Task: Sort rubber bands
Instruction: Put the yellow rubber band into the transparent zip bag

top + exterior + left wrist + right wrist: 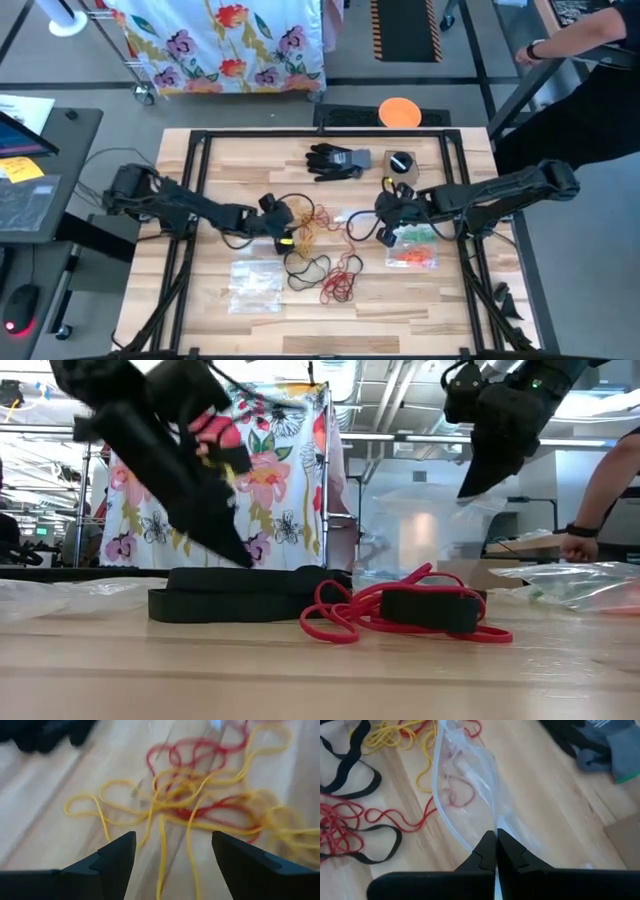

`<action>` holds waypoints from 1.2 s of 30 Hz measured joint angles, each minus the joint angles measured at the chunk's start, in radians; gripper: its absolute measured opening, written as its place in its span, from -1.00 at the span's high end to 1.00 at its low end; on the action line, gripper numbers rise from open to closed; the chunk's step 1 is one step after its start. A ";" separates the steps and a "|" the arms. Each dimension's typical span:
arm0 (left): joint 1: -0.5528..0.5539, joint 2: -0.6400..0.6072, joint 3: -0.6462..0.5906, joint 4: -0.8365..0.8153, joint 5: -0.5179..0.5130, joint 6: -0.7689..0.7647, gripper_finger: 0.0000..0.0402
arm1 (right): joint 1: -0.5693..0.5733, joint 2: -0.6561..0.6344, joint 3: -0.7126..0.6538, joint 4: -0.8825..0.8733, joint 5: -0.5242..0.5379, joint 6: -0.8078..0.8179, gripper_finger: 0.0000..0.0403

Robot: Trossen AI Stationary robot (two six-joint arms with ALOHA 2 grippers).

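Right end effector (496, 851) pinches clear bag (465, 780) edge.

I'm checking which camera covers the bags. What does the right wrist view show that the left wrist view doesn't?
Only the right wrist view: the right tool shut on a clear bag's edge, black bands, the glove. Only the left wrist view: the left tool open, above the yellow bands. Both: yellow and red bands on the wooden table.
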 joint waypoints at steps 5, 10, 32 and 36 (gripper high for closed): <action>0.017 0.106 0.004 0.024 -0.071 -0.077 -0.30 | 0.000 0.000 0.000 0.017 0.025 -0.020 1.00; 0.001 0.134 0.005 0.071 -0.072 -0.130 -0.19 | 0.000 0.000 0.000 0.019 0.035 -0.016 1.00; -0.138 -0.099 0.275 0.179 -0.154 0.160 0.99 | -0.001 0.000 0.000 0.069 0.048 0.054 0.97; -0.151 -0.099 0.313 0.286 -0.123 0.291 1.00 | -0.052 0.000 0.028 0.123 -0.016 0.152 0.97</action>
